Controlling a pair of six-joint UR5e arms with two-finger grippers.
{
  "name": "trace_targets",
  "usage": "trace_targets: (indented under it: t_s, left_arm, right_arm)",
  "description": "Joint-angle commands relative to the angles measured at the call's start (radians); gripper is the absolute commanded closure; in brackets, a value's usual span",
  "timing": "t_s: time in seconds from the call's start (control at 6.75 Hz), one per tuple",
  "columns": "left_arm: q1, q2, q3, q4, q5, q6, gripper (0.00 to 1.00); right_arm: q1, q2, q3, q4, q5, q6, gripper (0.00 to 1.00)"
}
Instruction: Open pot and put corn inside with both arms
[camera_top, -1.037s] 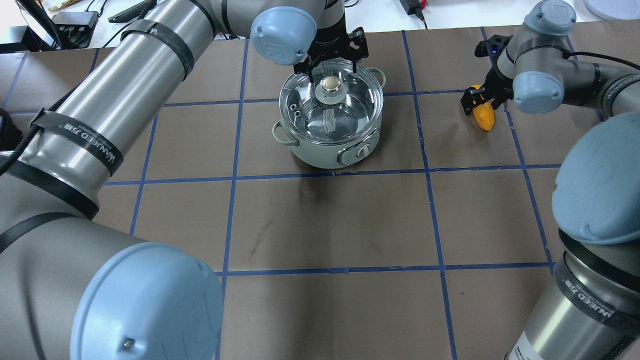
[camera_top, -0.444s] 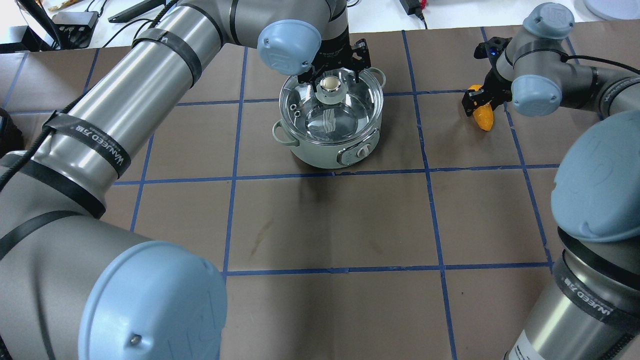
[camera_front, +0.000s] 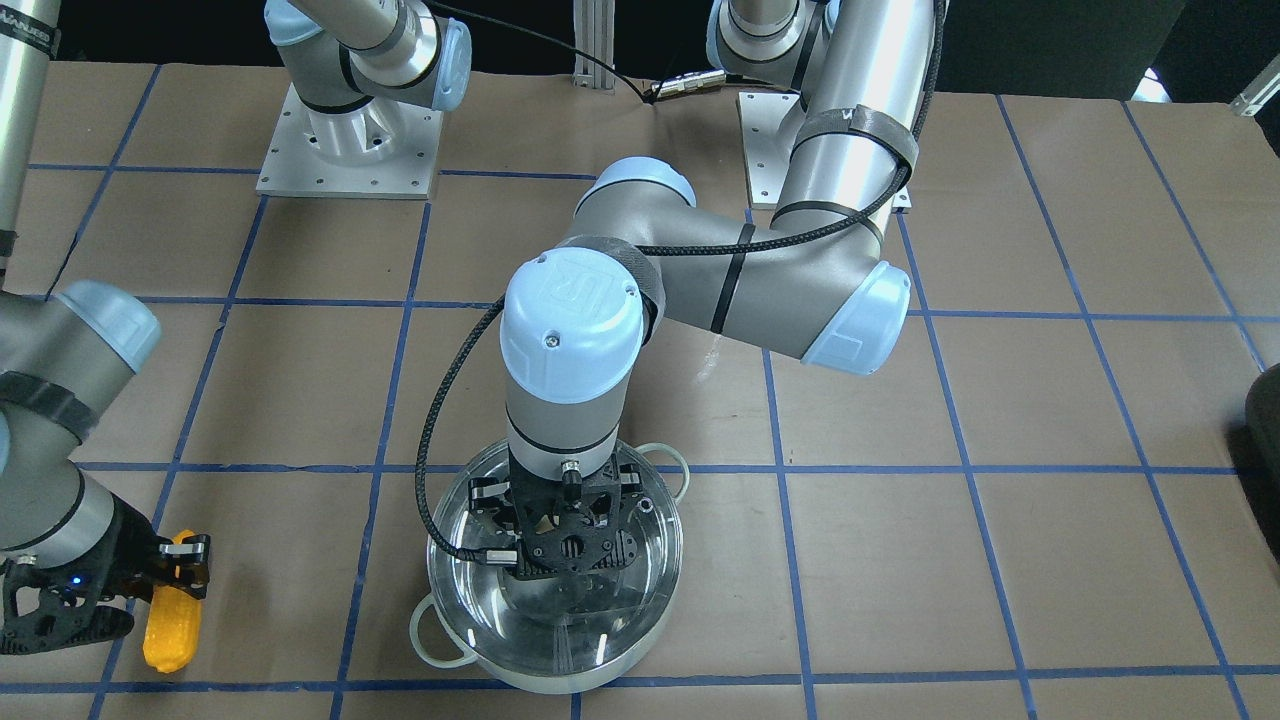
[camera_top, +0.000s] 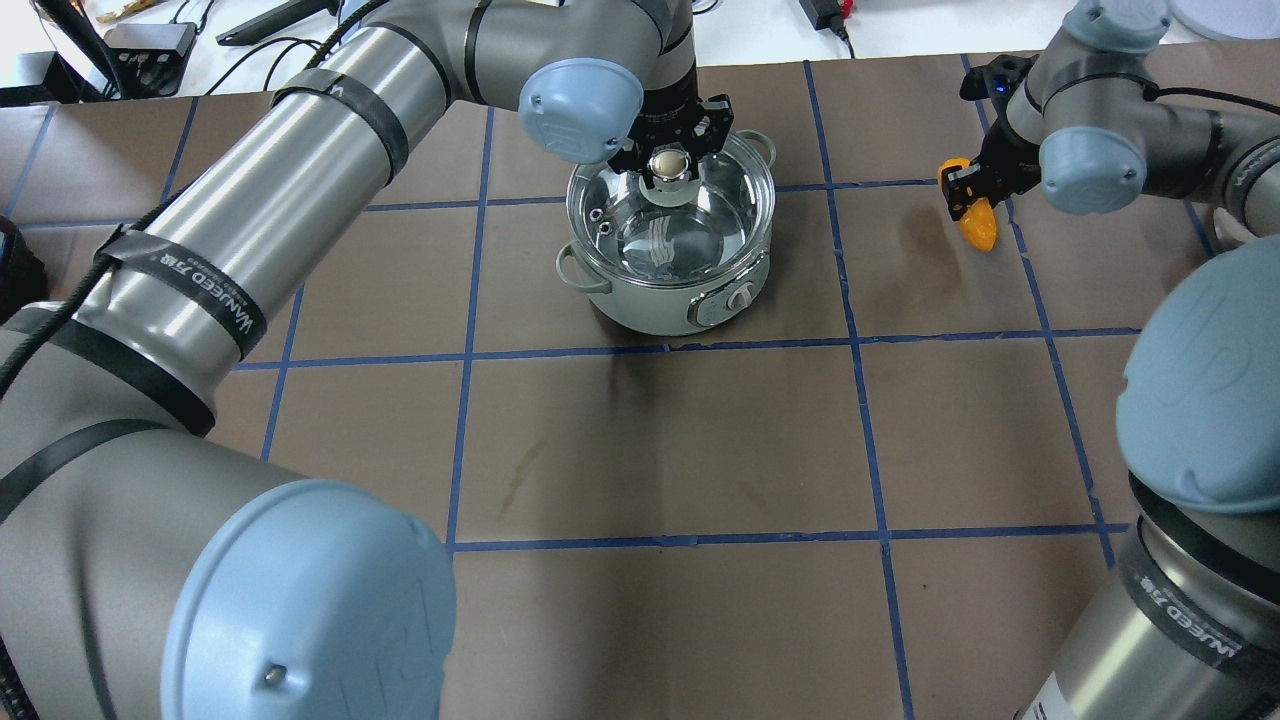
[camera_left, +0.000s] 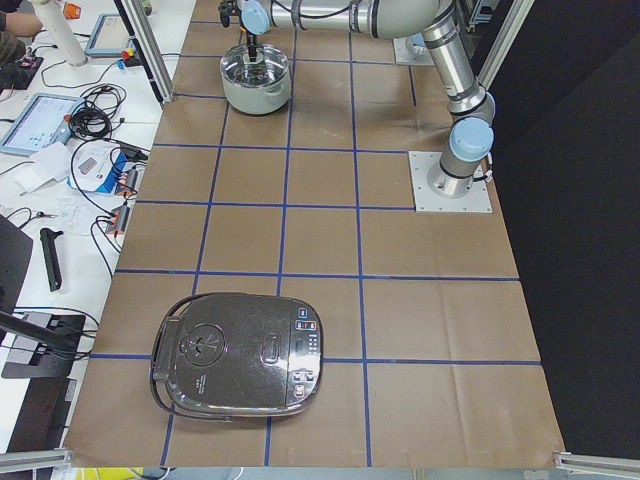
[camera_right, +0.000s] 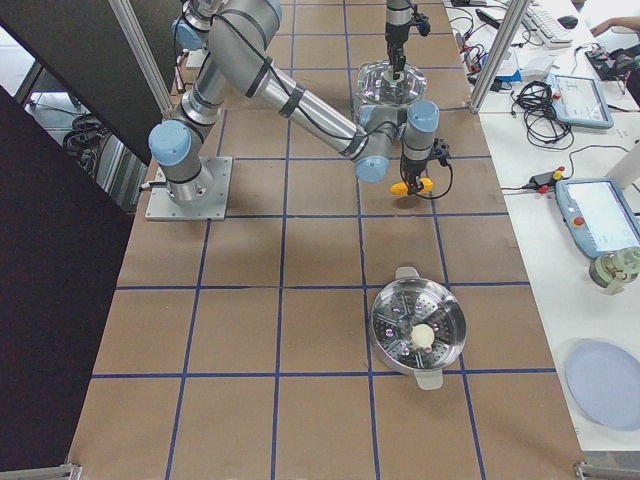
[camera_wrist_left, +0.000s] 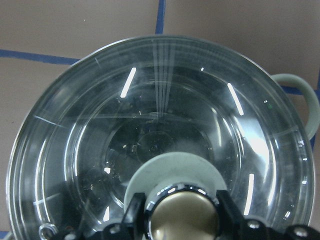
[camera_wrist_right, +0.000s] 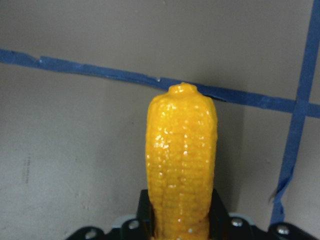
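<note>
Closing on the brass-coloured round knob (camera_wrist_left: 182, 222) of the clear glass lid (camera_wrist_left: 165, 115) from both sides with the left tool (camera_top: 668, 160), directly above the pale-green, steel-lined pot (camera_top: 650, 305) with loop handles. Probably wanting a straight vertical lift: keeping the grip centred, holding the lid level, avoiding dragging the pot over the brown papered table (camera_top: 650, 450). Clamping the small yellow-orange ridged toy corn cob (camera_wrist_right: 181, 150) in the right tool (camera_wrist_right: 180, 225), tip jutting out ahead of it, well apart from the pot.

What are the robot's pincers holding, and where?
The right pincer grips the corn by one end; the left pincer is closing on the knob of the glass lid.
</note>
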Motion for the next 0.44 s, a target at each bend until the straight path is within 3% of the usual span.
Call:
trace_targets:
  t_s: [0.0,0.15,0.3]
  left_arm:
    - [0.018,0.082,0.026,-0.074,0.004,0.005,0.85]
    - [0.086,0.172,0.029,-0.187,0.003,0.105,0.85]
    - [0.2,0.21,0.009,-0.218,0.003,0.27,0.85]
  right_arm:
    - [0.0,-0.195,-0.026,0.281,-0.001,0.006,0.82]
    - [0.009,-0.286,-0.016,0.368,-0.004,0.015,0.82]
    - [0.029,-0.322,-0.013,0.395,-0.003,0.074,0.82]
